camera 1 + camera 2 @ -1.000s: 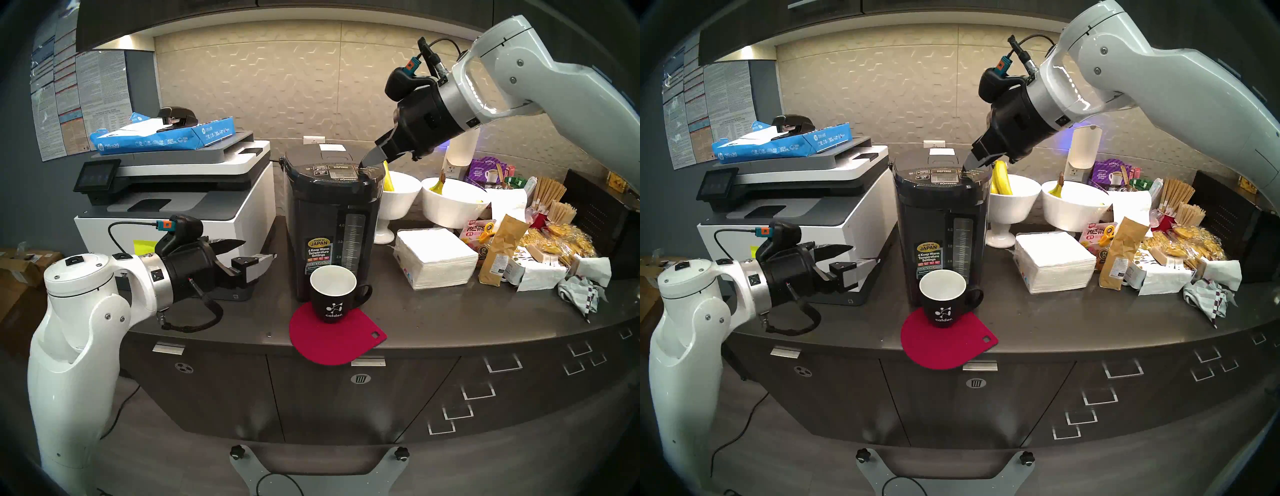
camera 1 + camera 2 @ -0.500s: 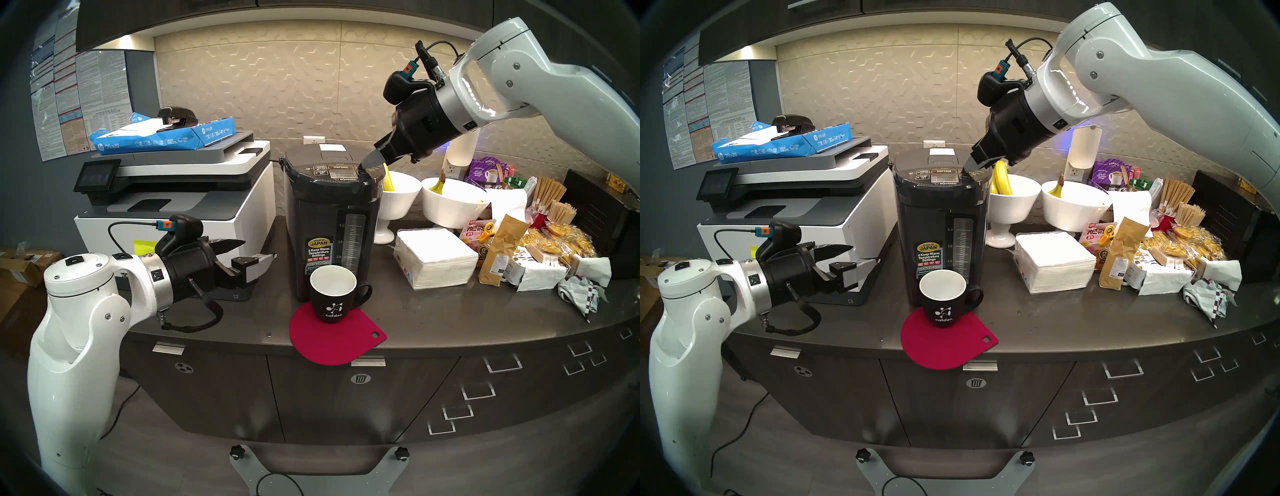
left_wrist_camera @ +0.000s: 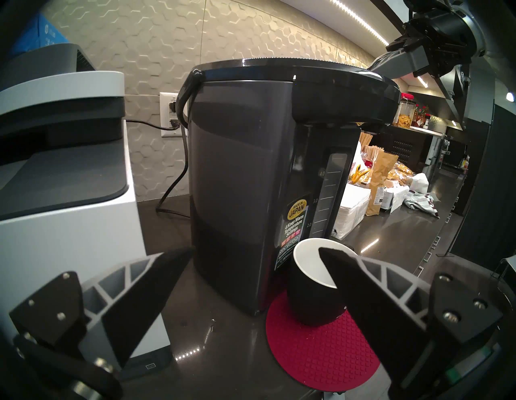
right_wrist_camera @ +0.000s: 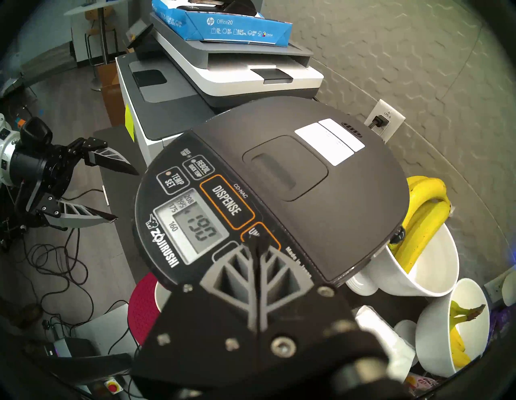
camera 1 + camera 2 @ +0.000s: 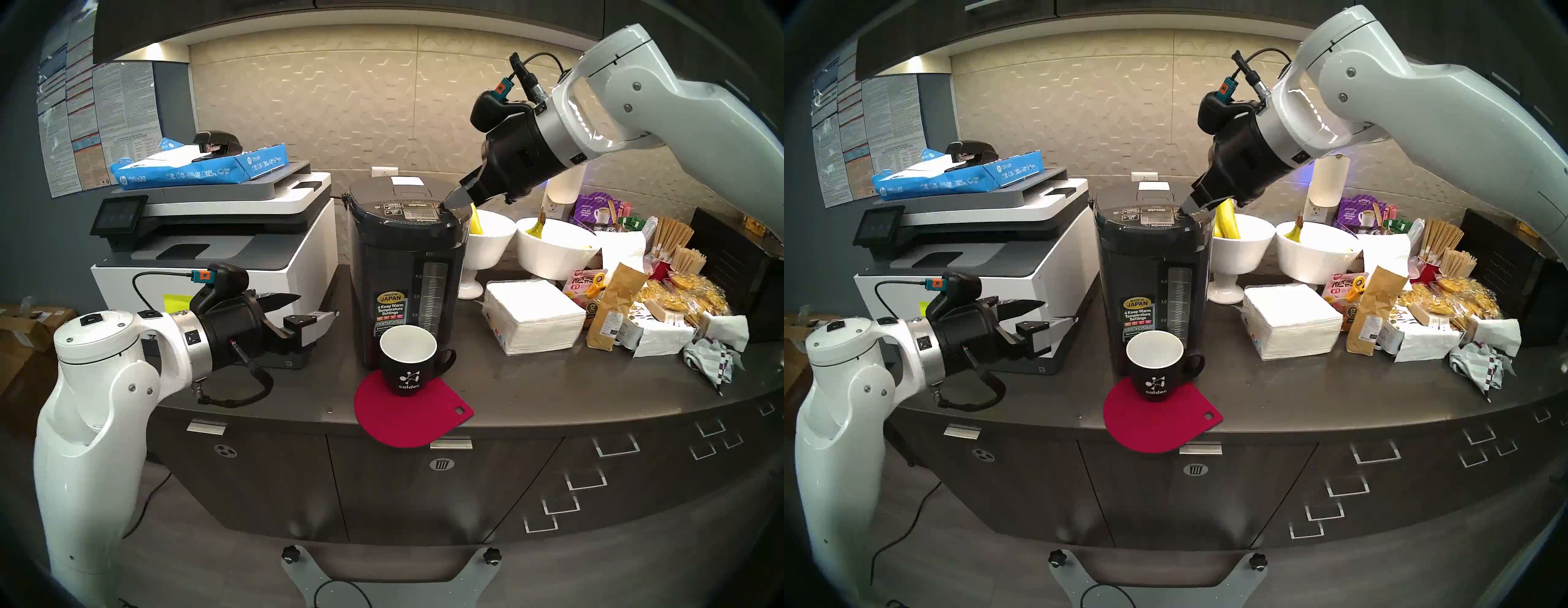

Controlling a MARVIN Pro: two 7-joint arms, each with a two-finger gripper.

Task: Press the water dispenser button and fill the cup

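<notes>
The dark-grey water dispenser (image 5: pixel 407 263) (image 3: pixel 237 181) stands mid-counter. Its wide "DISPENSE" button (image 4: pixel 226 204) (image 5: pixel 417 205) (image 5: pixel 1156 209) lies bare on the top panel. My right gripper (image 4: pixel 258 243) (image 5: pixel 444 206) (image 5: pixel 1181 209) is shut and empty. Its tip rests on the smaller orange-outlined key just right of that button. The black "calder" cup (image 5: pixel 407 373) (image 5: pixel 1155 378) (image 3: pixel 310 296) stands on a red mat (image 5: pixel 411 420) against the dispenser's front, its white inside dry. My left gripper (image 5: pixel 318 305) (image 5: pixel 1059 310) (image 3: pixel 255 250) hovers open and empty, left of the dispenser and cup.
A white-and-grey printer (image 5: pixel 220 237) with a blue paper ream stands close to the dispenser's left. To its right are two white bowls (image 5: pixel 555 246) with bananas, a napkin stack (image 5: pixel 534 314) and snack bags (image 5: pixel 615 305). A power cord (image 3: pixel 173 190) runs behind the dispenser.
The right wrist has sunk a little and its shut tip has settled slightly lower on the panel's right end. The left arm and the cup have not moved.
</notes>
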